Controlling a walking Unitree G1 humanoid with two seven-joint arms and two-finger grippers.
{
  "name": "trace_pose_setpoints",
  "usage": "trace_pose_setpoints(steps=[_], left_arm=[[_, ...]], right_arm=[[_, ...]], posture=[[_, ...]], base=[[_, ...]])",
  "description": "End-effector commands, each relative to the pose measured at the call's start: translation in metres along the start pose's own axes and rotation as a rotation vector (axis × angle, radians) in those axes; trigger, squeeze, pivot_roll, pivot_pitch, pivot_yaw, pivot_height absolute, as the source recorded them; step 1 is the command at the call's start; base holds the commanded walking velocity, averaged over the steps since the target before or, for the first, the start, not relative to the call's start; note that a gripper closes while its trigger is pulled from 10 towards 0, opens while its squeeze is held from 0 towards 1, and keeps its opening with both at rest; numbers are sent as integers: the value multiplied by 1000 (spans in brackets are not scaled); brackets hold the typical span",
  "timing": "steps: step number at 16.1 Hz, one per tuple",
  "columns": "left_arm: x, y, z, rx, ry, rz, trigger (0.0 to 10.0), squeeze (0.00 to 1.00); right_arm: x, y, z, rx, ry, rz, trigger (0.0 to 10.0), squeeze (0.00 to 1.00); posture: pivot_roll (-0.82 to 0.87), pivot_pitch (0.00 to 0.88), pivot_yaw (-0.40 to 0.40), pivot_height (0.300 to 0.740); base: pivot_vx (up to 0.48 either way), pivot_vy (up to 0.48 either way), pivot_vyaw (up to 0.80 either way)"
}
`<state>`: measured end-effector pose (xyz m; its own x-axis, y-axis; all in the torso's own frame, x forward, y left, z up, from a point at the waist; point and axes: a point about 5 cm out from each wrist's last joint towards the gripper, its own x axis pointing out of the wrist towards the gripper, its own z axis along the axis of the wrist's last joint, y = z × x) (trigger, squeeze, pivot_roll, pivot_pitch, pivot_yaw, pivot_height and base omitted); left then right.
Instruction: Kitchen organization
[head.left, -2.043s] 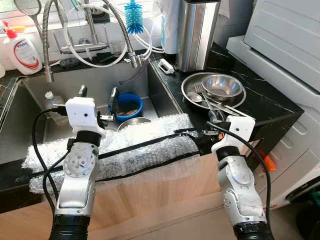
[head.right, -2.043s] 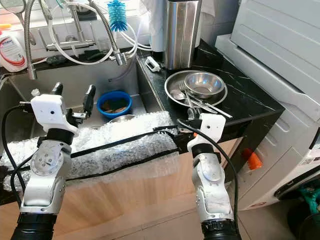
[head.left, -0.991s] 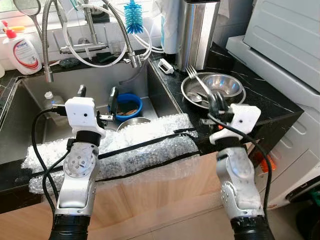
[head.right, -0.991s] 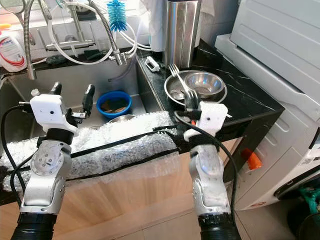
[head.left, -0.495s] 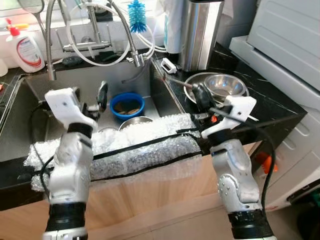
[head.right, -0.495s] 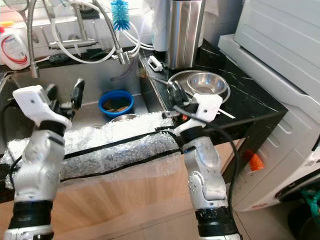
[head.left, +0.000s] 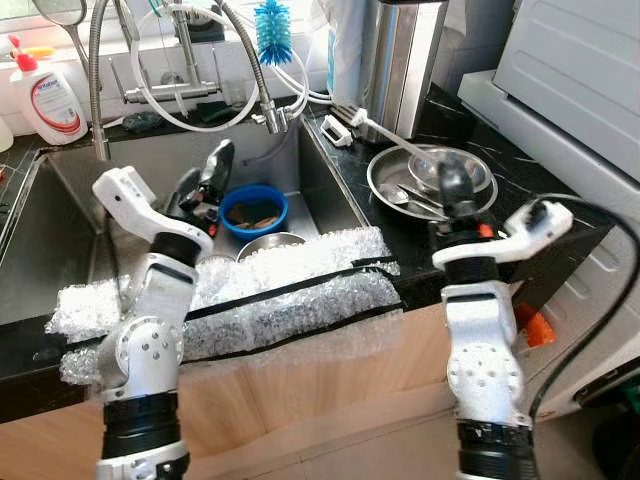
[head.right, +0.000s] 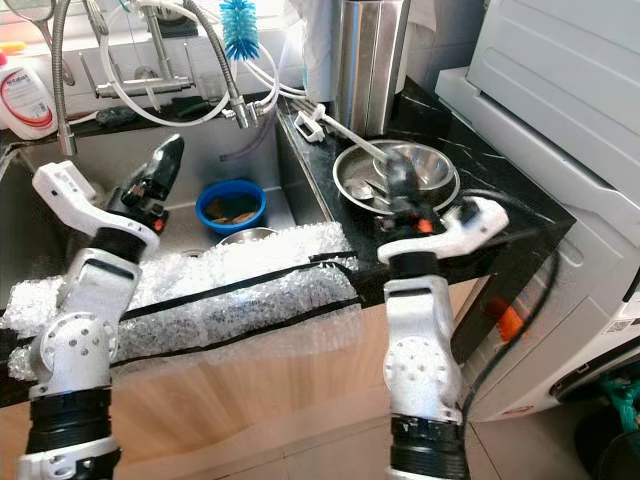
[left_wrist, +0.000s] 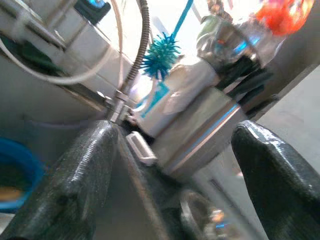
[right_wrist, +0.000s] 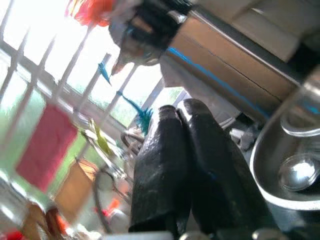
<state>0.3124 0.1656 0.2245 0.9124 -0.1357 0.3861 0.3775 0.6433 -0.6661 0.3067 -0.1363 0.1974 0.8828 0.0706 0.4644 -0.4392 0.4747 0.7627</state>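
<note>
shiny steel bowl (head.left: 447, 170), glossy black marble counter (head.left: 520, 215)

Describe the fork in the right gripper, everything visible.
The fork is slim, shiny metal. The right gripper is shut on its handle end above the steel tray and bowl. It slants up and away toward the robot's left, tines near the tall steel canister, and nothing else touches it.

A blue bottle brush (head.left: 272, 22) hangs above the faucet (head.left: 255, 80), far beyond the left gripper (head.left: 210, 172); a detergent bottle (head.left: 45, 95) stands off to its left side.
</note>
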Motion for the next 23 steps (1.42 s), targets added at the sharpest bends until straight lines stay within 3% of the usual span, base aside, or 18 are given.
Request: trace_pose_setpoints(steps=[1, 4, 5, 12, 16, 23], left_arm=[[1, -12, 5, -69, 5, -62, 10000, 0], [-3, -17, -3, -87, 71, -110, 10000, 0], [-4, -17, -6, -132, 85, -115, 10000, 0], [-4, -20, -29, -193, 209, -139, 10000, 0], [-2, -25, -34, -239, 207, -155, 10000, 0], [-4, -27, -38, -264, 225, -155, 10000, 0]], right_arm=[[-5, -4, -1, 132, -18, -40, 10000, 0], [-16, -7, -13, 248, 71, -16, 10000, 0], [-20, -4, -20, 269, 119, 14, 10000, 0], [-27, 13, -33, 361, 248, 138, 10000, 0], [-30, 15, -46, 301, 361, 159, 10000, 0], [-37, 22, -56, 317, 422, 200, 10000, 0]], posture=[[-92, 0, 25, 740], [-90, 0, 27, 740], [-91, 0, 28, 740], [-90, 0, 32, 740], [-89, 0, 24, 740], [-88, 0, 26, 740]], base=[[0, 0, 0], [0, 0, 0], [0, 0, 0], [0, 0, 0], [0, 0, 0], [0, 0, 0]])
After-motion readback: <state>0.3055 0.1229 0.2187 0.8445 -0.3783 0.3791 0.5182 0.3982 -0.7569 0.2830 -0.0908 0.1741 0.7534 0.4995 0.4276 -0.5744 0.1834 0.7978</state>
